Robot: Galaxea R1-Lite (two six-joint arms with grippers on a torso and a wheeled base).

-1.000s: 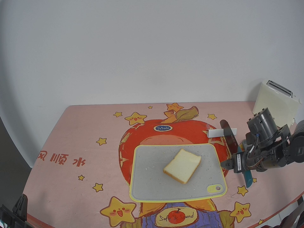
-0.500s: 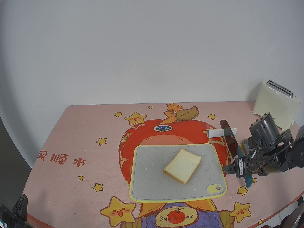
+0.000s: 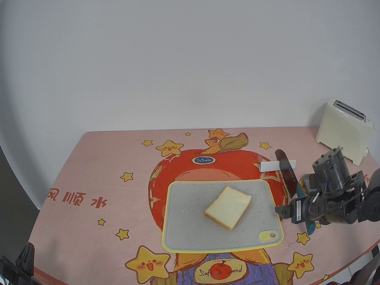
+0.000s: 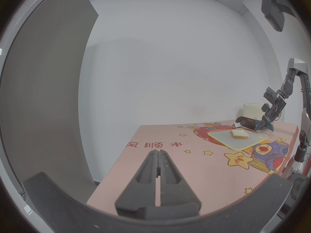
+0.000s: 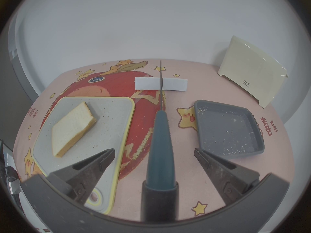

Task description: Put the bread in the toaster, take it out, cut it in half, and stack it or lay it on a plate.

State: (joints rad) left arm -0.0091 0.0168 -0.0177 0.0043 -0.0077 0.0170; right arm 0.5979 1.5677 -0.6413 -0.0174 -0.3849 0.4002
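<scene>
About as high now as a moment ago, the right claw hangs spread wide around the handle of the knife, so next it should squeeze shut and lift it to cut the bread lying on the board.

Knife lies in narrow lane btwn cutting board & grey tray; right gripper, jaws wide, straddles its handle. Toaster blocks far right corner. Open table left of board.

Whole pale bread slice lies flat on the cutting board, cream toaster well apart.
</scene>
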